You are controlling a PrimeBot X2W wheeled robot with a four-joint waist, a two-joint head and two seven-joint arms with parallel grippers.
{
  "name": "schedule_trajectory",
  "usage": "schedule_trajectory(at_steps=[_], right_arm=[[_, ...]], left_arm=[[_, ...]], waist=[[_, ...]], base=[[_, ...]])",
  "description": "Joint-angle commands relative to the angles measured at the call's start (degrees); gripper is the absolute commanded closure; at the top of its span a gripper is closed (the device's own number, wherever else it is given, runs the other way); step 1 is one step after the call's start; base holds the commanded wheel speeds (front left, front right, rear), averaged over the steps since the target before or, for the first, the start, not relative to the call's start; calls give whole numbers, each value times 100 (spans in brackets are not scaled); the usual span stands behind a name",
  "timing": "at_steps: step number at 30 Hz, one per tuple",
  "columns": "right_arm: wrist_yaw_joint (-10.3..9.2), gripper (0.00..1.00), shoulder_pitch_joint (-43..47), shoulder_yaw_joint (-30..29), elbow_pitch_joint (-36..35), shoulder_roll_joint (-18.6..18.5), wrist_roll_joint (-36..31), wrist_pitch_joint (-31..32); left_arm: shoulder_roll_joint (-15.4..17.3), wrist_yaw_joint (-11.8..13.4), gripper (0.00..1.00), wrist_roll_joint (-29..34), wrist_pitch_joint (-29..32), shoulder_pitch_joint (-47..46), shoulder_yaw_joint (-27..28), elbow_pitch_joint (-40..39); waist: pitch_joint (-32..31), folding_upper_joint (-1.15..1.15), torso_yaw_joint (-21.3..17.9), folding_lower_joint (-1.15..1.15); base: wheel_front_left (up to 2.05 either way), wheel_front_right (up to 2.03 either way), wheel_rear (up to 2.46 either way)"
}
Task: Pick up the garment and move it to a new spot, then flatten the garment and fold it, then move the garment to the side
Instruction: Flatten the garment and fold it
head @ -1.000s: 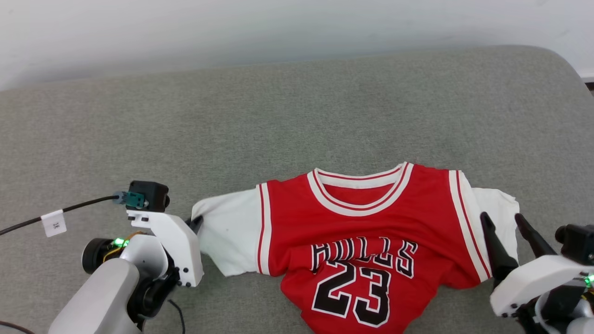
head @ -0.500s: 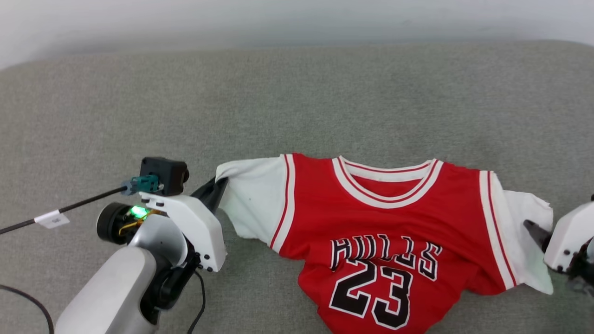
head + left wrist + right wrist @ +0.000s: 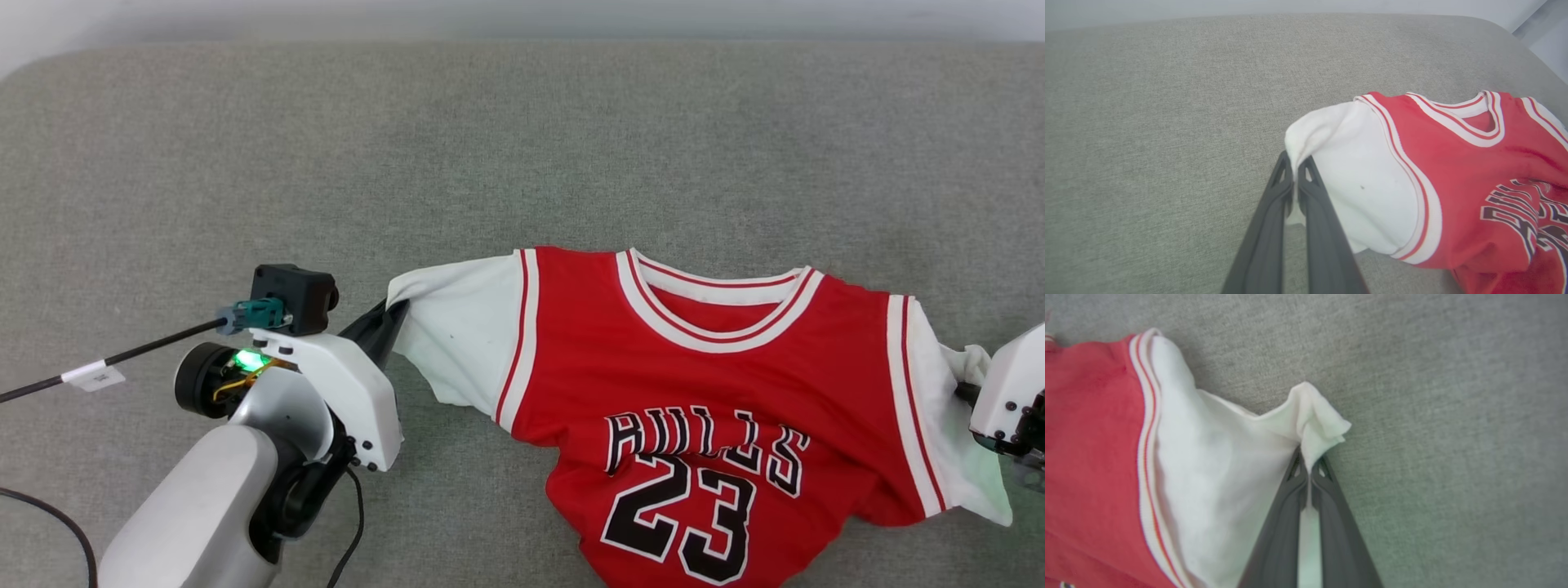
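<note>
The garment (image 3: 710,392), a red jersey with white short sleeves and black "BULLS 23" lettering, lies face up on the grey cushion (image 3: 522,147), its lower part bunched at the front edge of the head view. My left gripper (image 3: 393,314) is shut on the edge of the white sleeve at the jersey's left end; the left wrist view shows its tips (image 3: 1295,163) pinching that cloth (image 3: 1355,183). My right gripper (image 3: 1309,457) is shut on the outer corner of the other white sleeve (image 3: 1229,457). In the head view its white housing (image 3: 1008,392) sits at the right edge.
Grey upholstered cushion stretches wide behind and to the left of the jersey. A black cable with a white tag (image 3: 94,376) runs from my left wrist across the cushion at the left. A pale wall (image 3: 522,16) borders the far edge.
The right gripper has gone from open beside the sleeve to shut on its corner. The left gripper has stayed shut on its sleeve. The head camera has shifted, so the whole scene sits differently.
</note>
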Motion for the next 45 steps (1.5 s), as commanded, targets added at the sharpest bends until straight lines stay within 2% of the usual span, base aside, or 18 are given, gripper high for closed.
schedule_trajectory(at_steps=[1, 7, 11, 17, 23, 27, 32, 38, 45], right_arm=[[-1, 100, 242, 121, 179, 171, 31, 68], [-3, 100, -79, 526, -479, -195, -45, -528], [-3, 100, -350, 759, -634, -237, -111, -1017], [-3, 100, -1021, 904, -322, -189, -219, -1718], [-3, 100, -1902, 1090, 226, -109, -272, -2305], [-3, 100, -2664, 1151, 533, -51, -247, -2721], [-3, 100, -3790, 1256, 743, -10, -340, -3114], [-3, 100, -5104, 1349, 875, 18, -534, -3609], [-3, 100, -6401, 1500, 1030, 61, -703, -4051]], left_arm=[[25, 2, 100, -12, -17, 59, 18, 16], [93, 39, 100, -81, -65, 5, 147, 174], [170, 98, 100, -105, -100, -206, 317, 309], [133, 103, 100, -206, -101, -791, 553, 855], [-97, -97, 100, -296, -308, -1725, 731, 1842], [-171, -255, 100, -247, -539, -2565, 869, 2499], [-118, -392, 100, -104, -980, -3774, 1060, 3054], [-47, -590, 100, 104, -1545, -5116, 1184, 3534], [-18, -774, 100, 309, -2036, -6268, 1177, 3918]], waist=[[-84, 0, -27, 0], [-531, 0, -154, 0], [-841, 0, -246, 0], [-1164, 0, -299, 0], [-1187, 0, -283, 0], [-902, 0, -294, 0], [-139, 0, -308, 0], [651, 0, -348, 0], [1179, 0, -386, 0]], base=[[0, 0, 0], [0, 0, 0], [0, 0, 0], [0, 0, 0], [0, 0, 0], [0, 0, 0], [0, 0, 0], [0, 0, 0], [0, 0, 0]])
